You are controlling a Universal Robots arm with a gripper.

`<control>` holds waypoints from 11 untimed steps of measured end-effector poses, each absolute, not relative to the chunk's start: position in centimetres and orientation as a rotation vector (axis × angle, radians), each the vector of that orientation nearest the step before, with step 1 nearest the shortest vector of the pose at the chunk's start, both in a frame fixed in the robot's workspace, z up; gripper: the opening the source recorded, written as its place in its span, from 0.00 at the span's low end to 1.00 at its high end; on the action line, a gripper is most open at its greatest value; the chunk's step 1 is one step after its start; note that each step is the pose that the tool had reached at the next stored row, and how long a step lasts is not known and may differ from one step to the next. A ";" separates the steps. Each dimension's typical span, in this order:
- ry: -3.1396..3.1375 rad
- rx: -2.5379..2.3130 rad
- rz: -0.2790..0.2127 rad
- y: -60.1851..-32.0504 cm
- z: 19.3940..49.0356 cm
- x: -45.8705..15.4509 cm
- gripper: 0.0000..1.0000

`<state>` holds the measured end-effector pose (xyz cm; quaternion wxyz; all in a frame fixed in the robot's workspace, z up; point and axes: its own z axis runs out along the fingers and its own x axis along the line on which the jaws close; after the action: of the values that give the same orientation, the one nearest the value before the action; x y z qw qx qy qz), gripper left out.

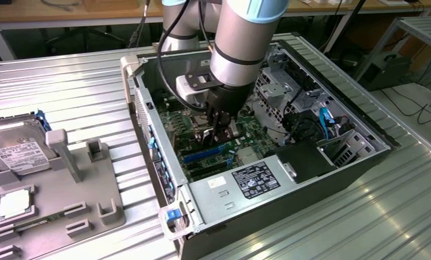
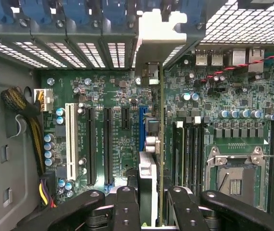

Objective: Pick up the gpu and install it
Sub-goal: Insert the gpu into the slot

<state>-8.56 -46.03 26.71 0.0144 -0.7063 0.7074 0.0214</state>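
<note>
The gpu (image 2: 152,159) is being held on edge by the hand (image 2: 146,211), part-closed on it, so its edge is lining up with the blue slot (image 2: 142,126) just beneath.

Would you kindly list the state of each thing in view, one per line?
gpu: held edge-on above the motherboard, its bracket near the rear slots.
gripper: inside the case, fingers shut on the card.
computer case: lying on its side, open.
processor socket: empty.
hard drive: lying on the grey fixture outside the case.
</note>
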 end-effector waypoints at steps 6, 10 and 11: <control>2.202 -2.199 0.067 -46.1 26.5 -8.8 0.28; 2.202 -2.199 0.067 -46.2 26.3 -8.9 0.28; 2.202 -2.199 0.067 -46.2 26.3 -9.0 0.28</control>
<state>-9.00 -46.18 26.31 0.0144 -0.7063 0.7074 0.0214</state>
